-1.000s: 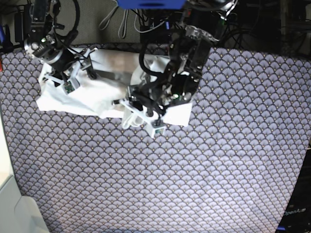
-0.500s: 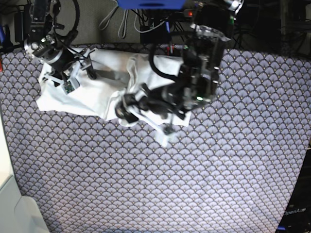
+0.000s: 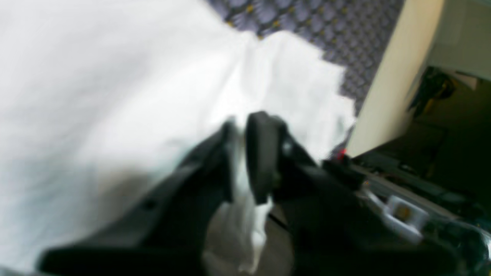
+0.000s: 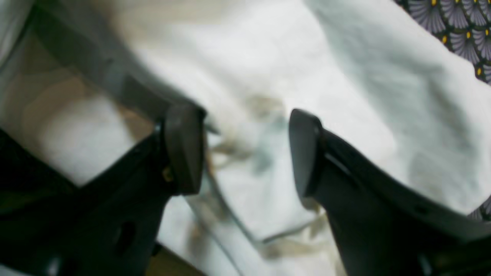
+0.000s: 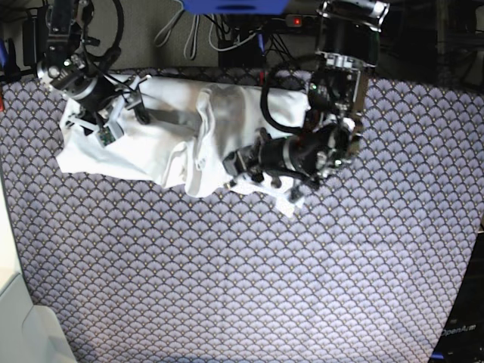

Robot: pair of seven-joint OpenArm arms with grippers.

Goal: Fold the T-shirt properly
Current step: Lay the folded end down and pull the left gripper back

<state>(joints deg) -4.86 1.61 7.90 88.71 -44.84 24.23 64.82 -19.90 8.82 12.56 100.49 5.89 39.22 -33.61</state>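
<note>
The white T-shirt [image 5: 159, 140] lies crumpled across the far part of the table, with a fold bunched near its middle. My left gripper [image 5: 231, 163] reaches in from the right along the shirt's near edge. The left wrist view shows the left gripper [image 3: 241, 153] shut on a pinch of the white T-shirt [image 3: 115, 76]. My right gripper [image 5: 121, 123] rests over the shirt's far left part. In the right wrist view the right gripper [image 4: 245, 153] is open above the T-shirt [image 4: 345, 96], with nothing held between its fingers.
The table is covered by a purple scale-patterned cloth [image 5: 249, 287]. Cables and dark equipment [image 5: 227, 30] sit behind the far edge. A pale cream surface [image 5: 19, 318] borders the table at the left and near-left corner.
The left arm has swung right and its gripper has shifted right, now pinching the shirt's near edge. The shirt's right part has been pulled out flatter. The right arm has stayed put.
</note>
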